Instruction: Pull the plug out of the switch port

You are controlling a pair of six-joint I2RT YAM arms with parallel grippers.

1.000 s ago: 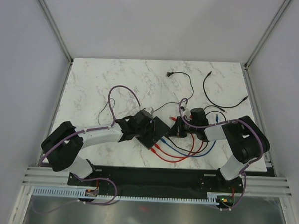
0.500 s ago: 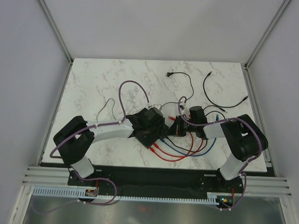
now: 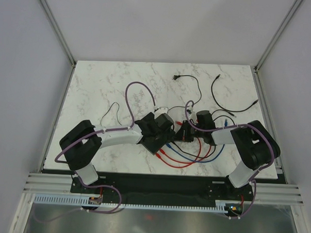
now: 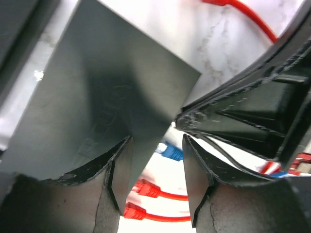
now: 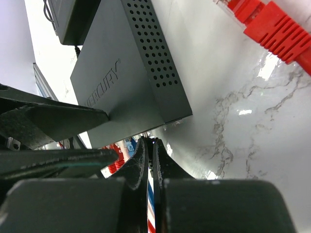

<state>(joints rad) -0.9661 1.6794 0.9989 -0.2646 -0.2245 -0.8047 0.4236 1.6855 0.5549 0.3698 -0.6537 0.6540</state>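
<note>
The switch (image 3: 155, 146) is a flat matte-black box in the middle of the marble table; it also shows in the left wrist view (image 4: 107, 92) and, with perforations, in the right wrist view (image 5: 131, 82). Red plugs (image 4: 146, 188) and a blue plug (image 4: 171, 151) sit at its edge. My left gripper (image 3: 164, 132) is open, its fingers (image 4: 119, 179) straddling a corner of the switch. My right gripper (image 3: 182, 132) is at the switch's right corner (image 5: 148, 141), its jaws pressed nearly together on a thin dark plug there.
Red and blue cables (image 3: 190, 158) loop toward the near edge. A loose red plug (image 5: 267, 29) lies right of the switch. A smaller black box (image 5: 73, 19) with a cord sits behind it. Black cords (image 3: 233, 107) lie at the back right.
My left arm has shifted slightly right and its gripper has stayed over the switch. The right gripper has stayed in place.
</note>
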